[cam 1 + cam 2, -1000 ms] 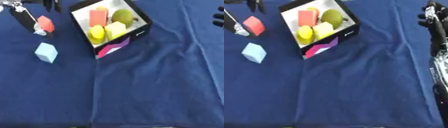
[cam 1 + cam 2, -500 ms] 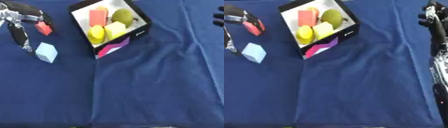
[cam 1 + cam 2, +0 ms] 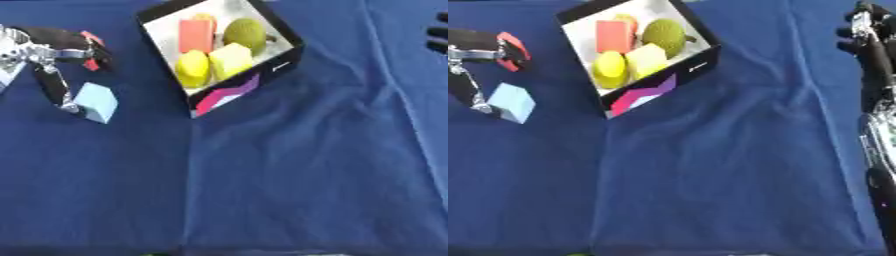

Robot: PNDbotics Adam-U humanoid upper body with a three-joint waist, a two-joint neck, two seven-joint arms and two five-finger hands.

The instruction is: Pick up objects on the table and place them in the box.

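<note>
Left eye view shows the left hand (image 3: 48,52) pinching a red block (image 3: 90,49), so lift clear of the blue cube (image 3: 96,102) and carry over the box (image 3: 284,60) rim before releasing.

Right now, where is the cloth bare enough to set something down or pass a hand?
The whole near half of the cloth is bare, as is the stretch right of the box. It is crowded at far left: the left hand with the red block, beside the blue block.
</note>
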